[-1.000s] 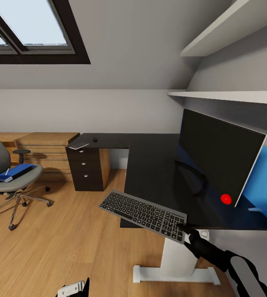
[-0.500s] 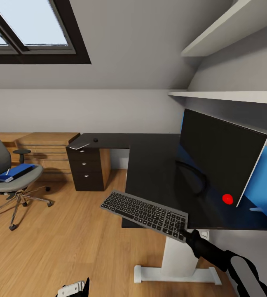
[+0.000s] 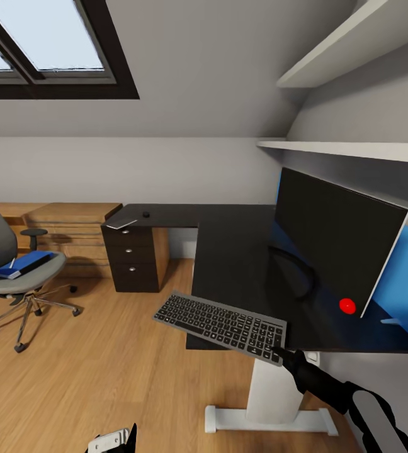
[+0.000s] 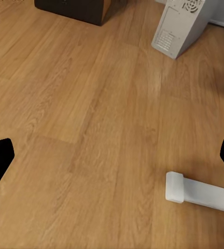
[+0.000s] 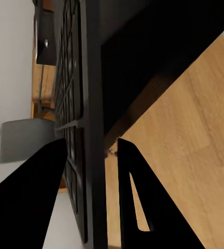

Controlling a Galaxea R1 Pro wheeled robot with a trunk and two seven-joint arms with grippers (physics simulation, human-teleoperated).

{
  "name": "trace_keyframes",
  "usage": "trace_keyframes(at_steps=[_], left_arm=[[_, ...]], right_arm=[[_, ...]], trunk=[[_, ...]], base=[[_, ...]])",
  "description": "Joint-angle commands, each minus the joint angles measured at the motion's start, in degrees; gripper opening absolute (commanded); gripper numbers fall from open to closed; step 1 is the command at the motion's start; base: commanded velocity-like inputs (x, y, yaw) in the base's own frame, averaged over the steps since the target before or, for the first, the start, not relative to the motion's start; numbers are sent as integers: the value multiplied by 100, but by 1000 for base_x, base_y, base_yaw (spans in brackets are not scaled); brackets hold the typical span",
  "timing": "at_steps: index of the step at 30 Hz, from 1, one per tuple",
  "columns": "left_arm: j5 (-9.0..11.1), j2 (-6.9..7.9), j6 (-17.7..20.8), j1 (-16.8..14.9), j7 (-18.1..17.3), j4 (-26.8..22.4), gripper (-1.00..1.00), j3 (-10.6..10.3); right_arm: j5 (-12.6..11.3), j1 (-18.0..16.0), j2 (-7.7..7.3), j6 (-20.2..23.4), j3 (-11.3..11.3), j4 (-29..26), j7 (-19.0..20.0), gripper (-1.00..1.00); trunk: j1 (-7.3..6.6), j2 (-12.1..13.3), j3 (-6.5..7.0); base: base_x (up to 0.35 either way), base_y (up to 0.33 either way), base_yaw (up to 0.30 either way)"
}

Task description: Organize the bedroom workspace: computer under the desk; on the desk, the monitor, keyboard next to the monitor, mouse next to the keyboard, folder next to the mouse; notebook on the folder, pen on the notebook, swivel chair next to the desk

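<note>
My right gripper [image 3: 281, 352] is shut on the near right corner of the slim grey keyboard [image 3: 220, 326], which is held tilted over the front edge of the black desk [image 3: 229, 251]. In the right wrist view the keyboard [image 5: 75, 104] runs edge-on between the fingers [image 5: 143, 207]. The black monitor [image 3: 336, 239] stands on the desk at the right. At the desk's far left end sit a small black mouse [image 3: 145, 214] and a flat grey notebook [image 3: 121, 220]. A blue folder [image 3: 24, 263] lies on the swivel chair [image 3: 15, 280]. My left gripper [image 4: 112, 161] hangs open over the floor near the grey computer [image 4: 182, 26].
A drawer unit [image 3: 131, 258] carries the desk's left end, with a low light-wood cabinet [image 3: 72, 229] beside it. The desk's white leg and foot [image 3: 267, 409] stand just ahead of me. A blue panel [image 3: 405, 283] backs the monitor, and wall shelves [image 3: 355, 148] hang above it.
The right gripper has hardly moved, and the keyboard's near right end has tipped up very slightly. The chair, the mouse and the left gripper have stayed put.
</note>
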Motion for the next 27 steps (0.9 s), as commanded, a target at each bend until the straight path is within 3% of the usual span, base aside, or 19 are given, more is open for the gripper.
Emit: trace_keyframes(at_steps=[1,9,17,22,24,25,27], left_arm=[[34,8,-19,-1,49,-6,100,-33],[32,5,-14,-1,54,-6,100,-33],[39,-1,32,-1,54,3,100,-47],[39,-4,42,-1,59,156,100,-68],[36,-4,42,-1,59,182,100,-68],[35,-4,42,-1,59,201,100,-68],[34,-4,42,-1,59,207,100,-68]], right_arm=[[54,-3,2,27,-11,-2,29,-100],[58,-3,18,5,22,-146,103,-100],[67,-2,27,-21,335,-616,137,-100],[67,-3,60,-370,424,-874,119,-100],[74,-3,151,-574,515,-919,102,-100],[178,-6,387,-979,774,-959,90,-100],[389,-22,621,-1389,987,-976,83,-100]], trunk=[[-23,39,14],[-198,360,158],[-374,681,301],[-484,881,391],[-528,961,427],[-550,1002,445],[-594,1082,481]], base=[[0,0,0],[0,0,0],[0,0,0],[0,0,0],[0,0,0],[0,0,0],[0,0,0]])
